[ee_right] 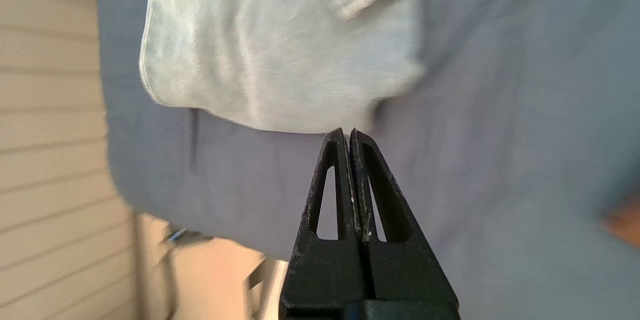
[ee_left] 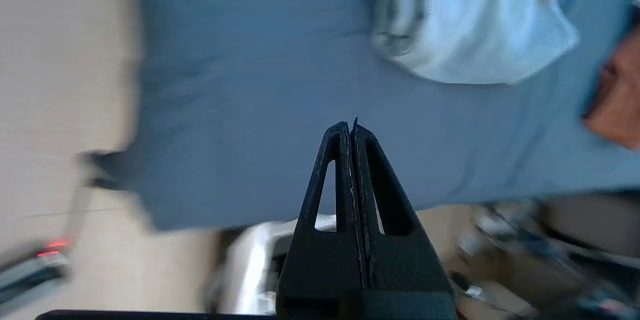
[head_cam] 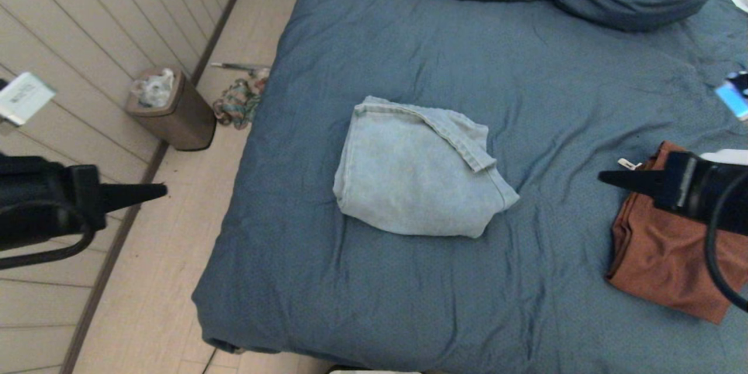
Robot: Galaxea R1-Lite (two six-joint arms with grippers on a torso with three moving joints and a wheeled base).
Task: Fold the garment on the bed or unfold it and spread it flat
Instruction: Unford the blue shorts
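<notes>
Smack in the middle of the bed (head_cam: 409,315) sits the garment (head_cam: 418,172), a pale denim piece folded into a chunky bundle, and that's the landmark for everything else. Its long side runs roughly from the far-left corner with the hem band down toward the near-right point, so it lies slightly diagonal across the mattress.

To the right of the garment, over a folded rust-brown cloth (head_cam: 660,257), hangs the right gripper (head_cam: 608,177), fingers pressed together, tip aimed straight at the denim. To the left of the garment, out past the bed's edge and above the floor, is the left gripper (head_cam: 158,190), fingers also together, pointing inward the same way.

My read: the right one is noticeably closer to the garment. Both would have to part their fingers before grabbing a corner. Neither touches any fabric yet.
</notes>
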